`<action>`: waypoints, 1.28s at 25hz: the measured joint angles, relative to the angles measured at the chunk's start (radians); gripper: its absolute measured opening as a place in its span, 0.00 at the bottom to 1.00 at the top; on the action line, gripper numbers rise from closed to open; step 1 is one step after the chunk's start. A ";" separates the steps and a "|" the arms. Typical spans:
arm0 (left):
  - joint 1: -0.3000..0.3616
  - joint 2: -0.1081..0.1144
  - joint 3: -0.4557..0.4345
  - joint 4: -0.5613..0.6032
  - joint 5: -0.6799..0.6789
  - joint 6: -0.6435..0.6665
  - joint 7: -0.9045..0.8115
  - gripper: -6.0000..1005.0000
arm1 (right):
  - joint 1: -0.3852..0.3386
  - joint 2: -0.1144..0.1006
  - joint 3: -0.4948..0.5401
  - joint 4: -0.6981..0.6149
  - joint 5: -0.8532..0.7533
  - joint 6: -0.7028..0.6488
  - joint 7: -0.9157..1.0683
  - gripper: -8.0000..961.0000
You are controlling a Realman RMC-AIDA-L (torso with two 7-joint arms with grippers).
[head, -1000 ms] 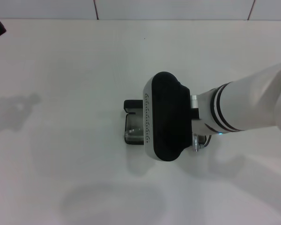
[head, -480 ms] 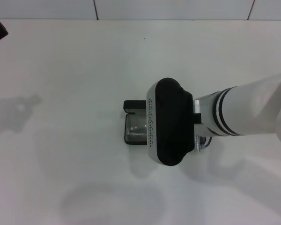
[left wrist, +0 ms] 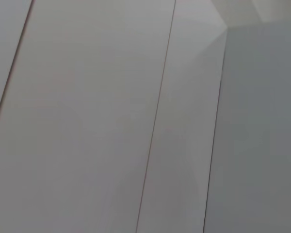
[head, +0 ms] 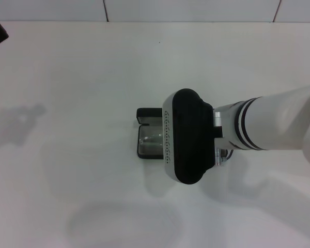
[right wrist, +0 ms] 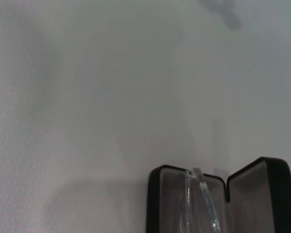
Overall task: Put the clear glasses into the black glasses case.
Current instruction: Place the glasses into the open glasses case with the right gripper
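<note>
Fingers hidden; right arm (head: 248, 129) over open black glasses case (head: 147, 139).

the black glasses case (right wrist: 157, 204) looks like hard matt shell with a soft, cloth-like grey lining. the clear glasses (right wrist: 200, 201) are glossy transparent plastic. the table (head: 82, 93) is smooth, matt white. the right arm's housing (head: 188, 137) shows matt black plastic edged with satin silver.
</note>
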 joint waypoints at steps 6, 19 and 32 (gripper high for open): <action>-0.001 0.000 0.000 0.000 0.000 -0.002 0.000 0.08 | 0.000 0.000 0.003 0.003 -0.001 0.002 0.000 0.08; -0.010 0.000 0.000 -0.012 0.000 -0.002 -0.001 0.08 | -0.002 0.000 0.009 0.007 -0.001 0.002 0.006 0.14; -0.007 -0.001 0.000 -0.012 0.000 -0.002 -0.002 0.08 | -0.003 0.000 0.006 -0.004 -0.001 -0.007 0.015 0.18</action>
